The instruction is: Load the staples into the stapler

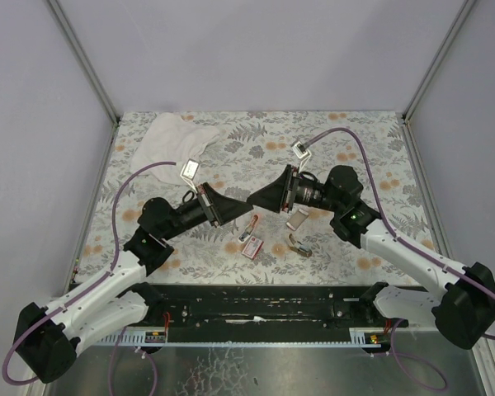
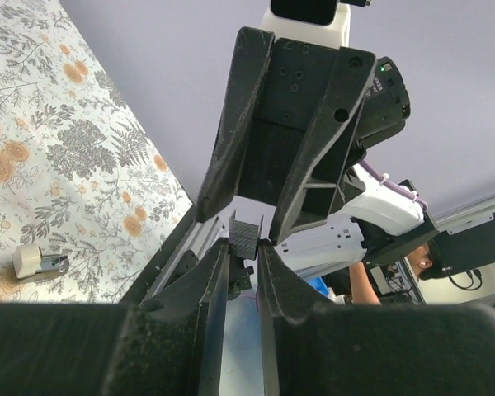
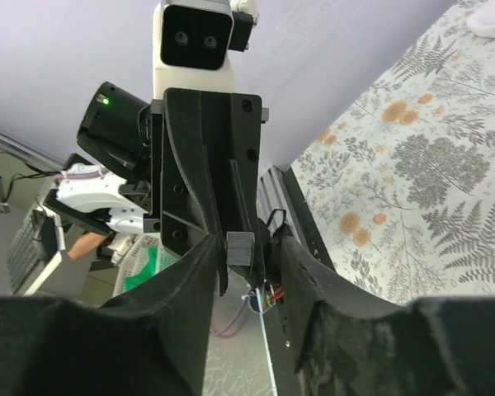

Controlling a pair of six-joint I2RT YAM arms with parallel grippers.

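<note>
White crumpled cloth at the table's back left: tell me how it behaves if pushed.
The white crumpled cloth lies in soft folds, so it is probably floppy and would bunch rather than slide whole. It looks thin, so likely light; a pinch would probably lift one part, the rest trailing.

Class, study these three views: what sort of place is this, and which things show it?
Probably a robotics lab test cell: the left arm and right arm bolted to a floral-covered table, plain panel walls around it, and a person beyond.
</note>
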